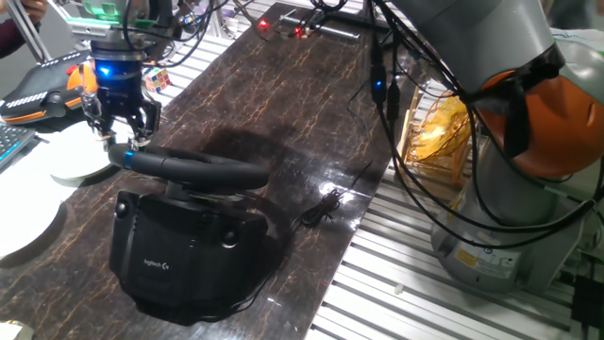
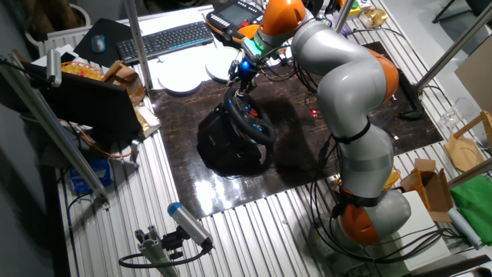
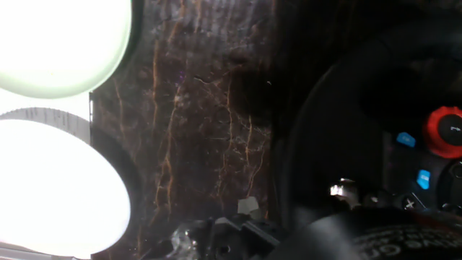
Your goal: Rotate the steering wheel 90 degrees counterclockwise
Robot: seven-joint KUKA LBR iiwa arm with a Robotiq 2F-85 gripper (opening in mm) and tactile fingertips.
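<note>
The steering wheel [image 1: 203,170] is black with a thick rim and sits tilted on a bulky black base [image 1: 175,255] with a small white logo. My gripper [image 1: 123,142] hangs over the rim's far left end, its fingers down on either side of the rim and closing on it. From the other fixed view, the gripper [image 2: 237,91] meets the top of the wheel [image 2: 252,121]. The hand view shows the rim [image 3: 310,152] curving down between the fingertips, with a red hub button [image 3: 446,130] and blue buttons [image 3: 406,139] at the right.
Two white plates [image 1: 80,162] [image 1: 24,227] lie left of the wheel, close under the hand. An orange-and-black gadget [image 1: 42,90] and a keyboard [image 2: 165,37] sit behind them. A thin black cable [image 1: 321,210] trails right of the base on the dark marbled mat [image 1: 283,94].
</note>
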